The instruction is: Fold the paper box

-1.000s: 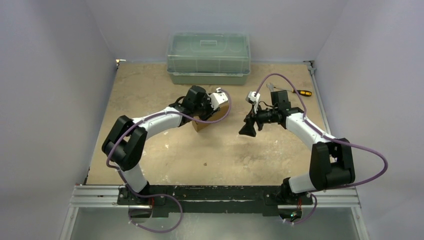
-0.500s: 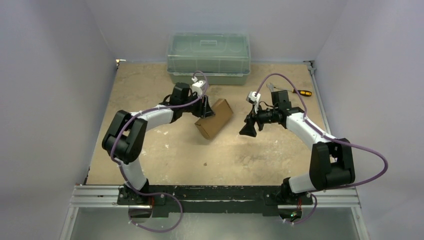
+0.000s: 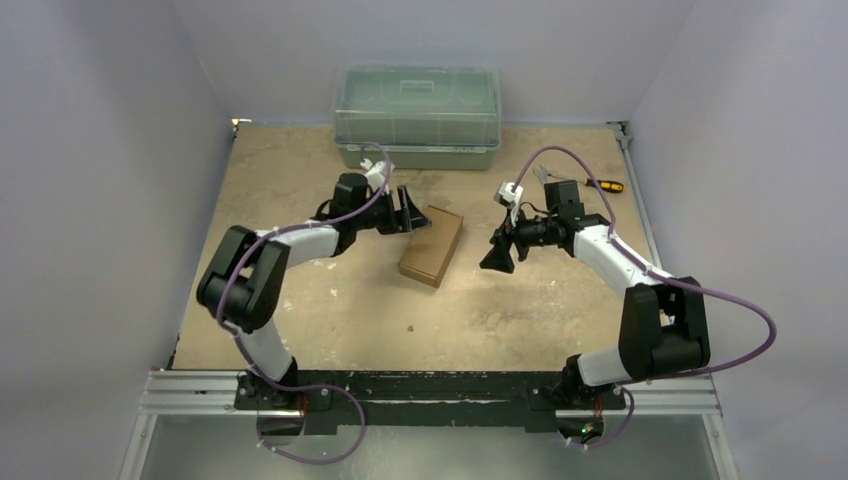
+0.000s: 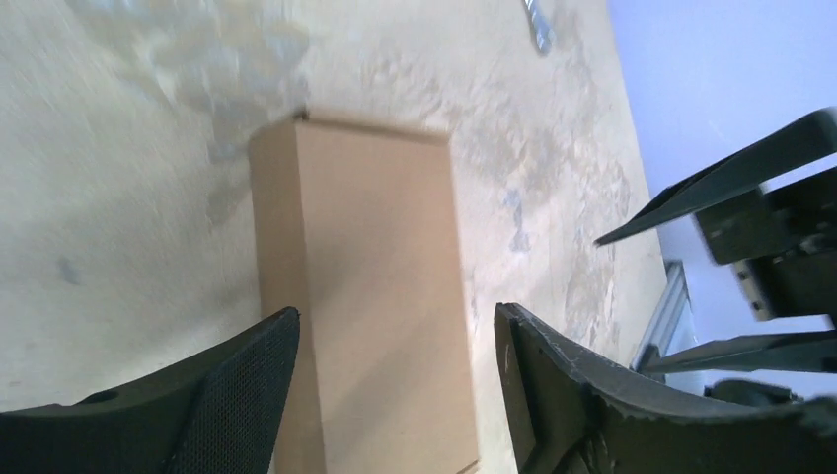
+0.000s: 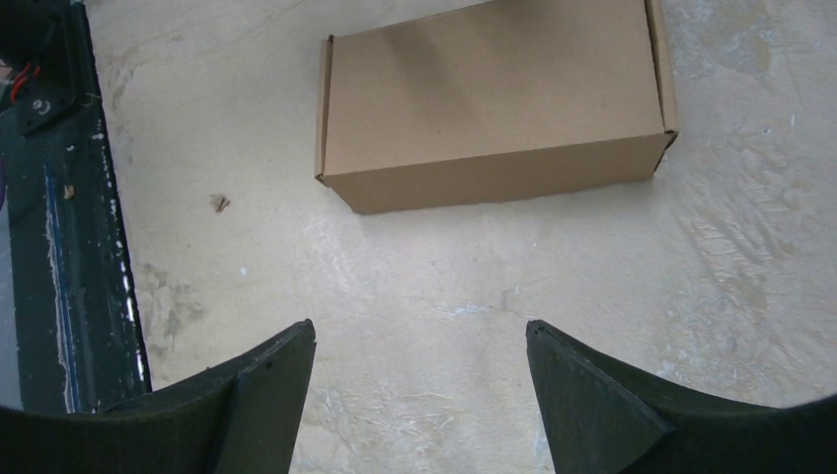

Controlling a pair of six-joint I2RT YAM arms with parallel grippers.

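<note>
From the overhead camera we see the paper box (image 3: 432, 246) closed up into a small brown oblong carton. It lies flat near the middle of the tan worktop (image 3: 300, 300), between the two arms. Only this view takes in the green translucent bin (image 3: 417, 115) at the far edge and the yellow-handled screwdriver (image 3: 605, 186) off to the right.

The left wrist camera gives us what the overhead cannot. The carton (image 4: 355, 296) runs lengthwise away from the lens, its near end sitting between the two black fingers (image 4: 247, 395). The left jaws are spread and released, gripping nothing. There is a sliver of worktop showing between the carton and one finger. The other finger overlaps the carton's edge in the picture, so we cannot tell whether it touches. At the right edge of this view the other arm's fingers (image 4: 750, 247) poke in, also splayed.

The right wrist camera shows the box (image 5: 494, 99) broadside, its long side face and end-flap seam plain to see. A speck of debris (image 5: 219, 203) lies beside it and a dark rail (image 5: 59, 197) runs along the left. The right jaws stand wide apart and hold nothing, fingers (image 5: 266, 395) low in the frame. The box lies well ahead of them, with bare worktop between.
</note>
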